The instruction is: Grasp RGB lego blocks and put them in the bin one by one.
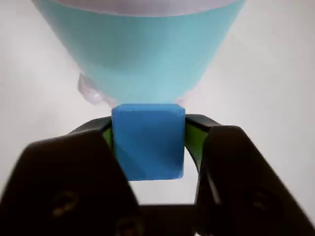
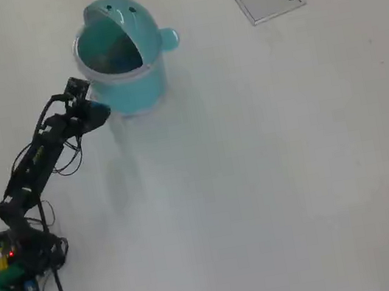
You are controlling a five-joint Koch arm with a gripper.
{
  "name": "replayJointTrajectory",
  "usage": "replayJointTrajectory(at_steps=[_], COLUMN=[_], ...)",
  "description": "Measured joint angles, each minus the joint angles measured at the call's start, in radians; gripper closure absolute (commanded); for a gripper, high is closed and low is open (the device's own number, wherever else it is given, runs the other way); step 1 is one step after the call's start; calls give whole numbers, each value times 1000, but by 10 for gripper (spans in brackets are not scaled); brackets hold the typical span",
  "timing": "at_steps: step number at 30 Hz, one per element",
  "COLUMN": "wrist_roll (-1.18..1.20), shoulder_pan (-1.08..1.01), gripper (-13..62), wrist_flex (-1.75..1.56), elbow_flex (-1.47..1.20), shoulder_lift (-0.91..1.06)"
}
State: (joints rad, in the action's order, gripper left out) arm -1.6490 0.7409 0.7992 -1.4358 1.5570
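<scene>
- Overhead view: the teal bin (image 2: 128,82) stands on the white table (image 2: 274,177), lid tipped back.
- The gripper (image 1: 147,142) squeezes the blue block (image 1: 147,140) just beside the bin.

No legible text, label, brand, number or sign is found in either view. The bin (image 2: 123,60), the blue block (image 1: 148,141) and the white surface (image 2: 274,177) are seen to carry no markings.
</scene>
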Motion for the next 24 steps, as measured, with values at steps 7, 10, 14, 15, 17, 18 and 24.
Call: replayJointTrajectory(at_steps=[7, 10, 14, 15, 17, 18, 24], wrist_roll=[2, 2, 2, 3, 9, 9, 9], shoulder_pan=[38, 60, 67, 67, 72, 72, 80], gripper=[392, 392, 392, 392, 392, 392, 392], wrist_flex=[2, 3, 5, 3, 5, 3, 11], elbow_flex=[181, 325, 422, 425, 566, 581, 874], shoulder_lift=[32, -15, -112, -118, -187, -193, -380])
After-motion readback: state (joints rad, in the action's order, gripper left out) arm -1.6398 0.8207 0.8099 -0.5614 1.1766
